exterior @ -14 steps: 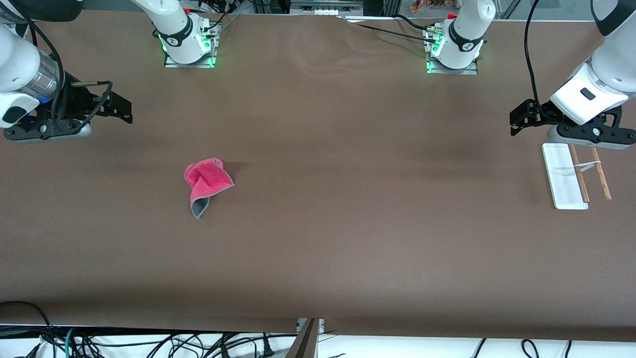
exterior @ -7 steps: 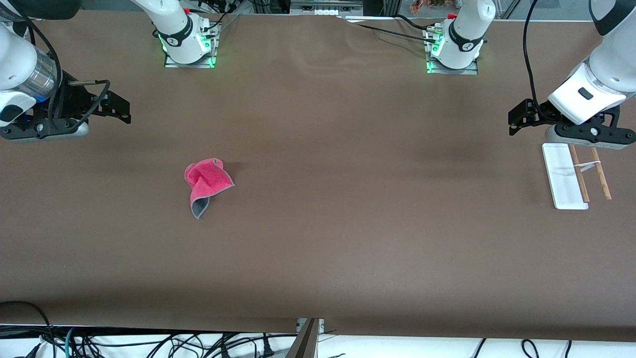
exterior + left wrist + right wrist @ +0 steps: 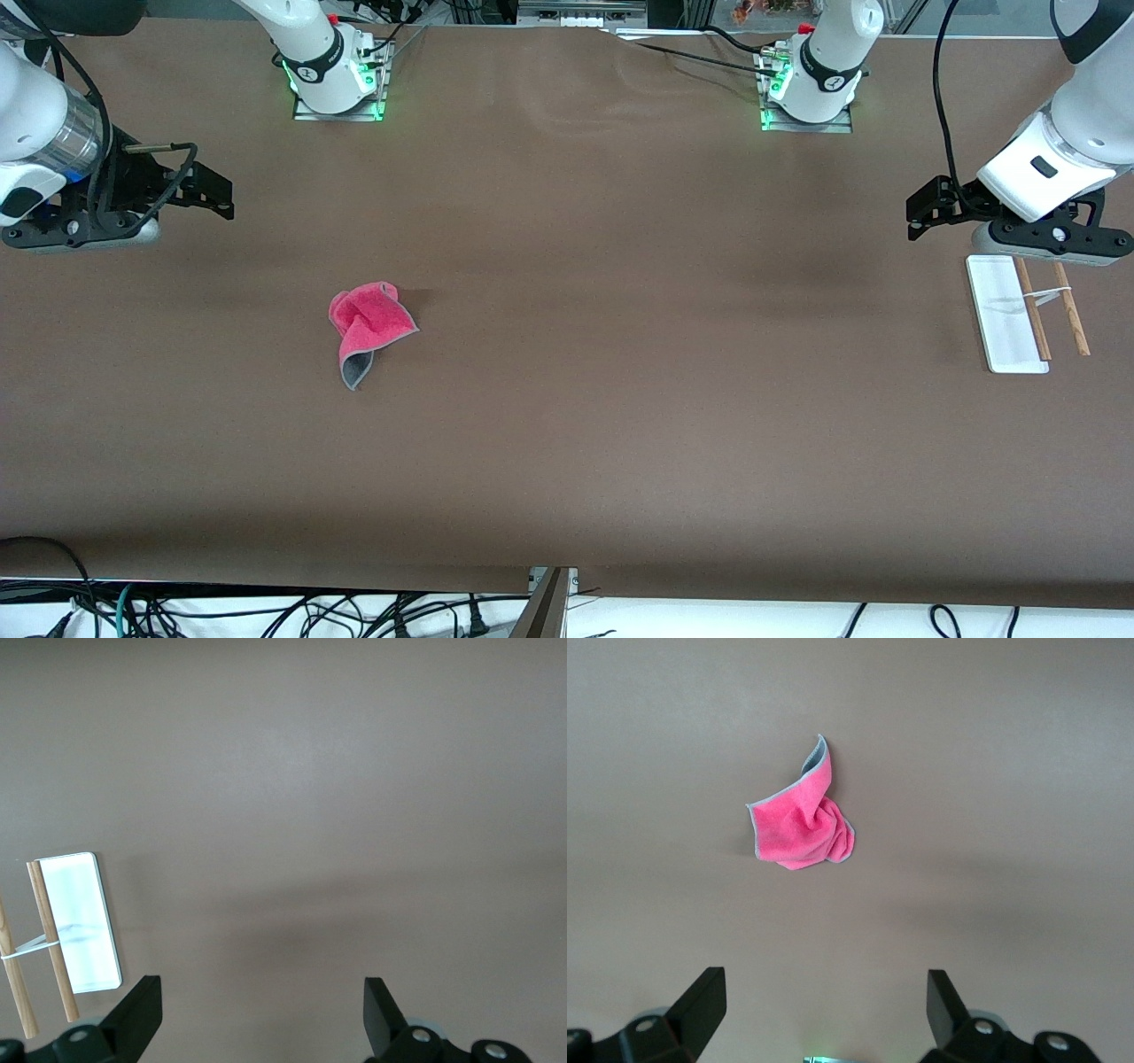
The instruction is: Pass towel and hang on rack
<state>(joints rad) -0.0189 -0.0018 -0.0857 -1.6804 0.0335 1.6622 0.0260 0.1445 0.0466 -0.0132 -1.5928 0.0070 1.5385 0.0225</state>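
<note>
1. Towel (image 3: pixel 368 330) lies crumpled on the table (image 3: pixel 585 399), toward the right arm's end; pink side up, one grey corner folded out and pointing at about 6 o'clock in the front view.
2. Nothing touches the towel; bare table surrounds it.
3. Rack (image 3: pixel 1019 312) sits flat at the left arm's end of the table, its white base toward the table's middle and its two wooden rods alongside, toward the table's end.
4. A thin white crosspiece (image 3: pixel 1050 296) joins the rods.
5. Right gripper (image 3: pixel 217 197) hangs over the table at the right arm's end, at roughly 10 o'clock from the towel in the front view; jaws wide, holding nothing.
6. Right wrist view shows the towel (image 3: pixel 802 819) well clear of both fingertips.
7. Left gripper (image 3: pixel 921 213) hangs over the table just beside the rack, at about 10 o'clock from the base in the front view; jaws wide, holding nothing.
8. Left wrist view shows the rack (image 3: pixel 75 926) next to one fingertip, not between the jaws.
</note>
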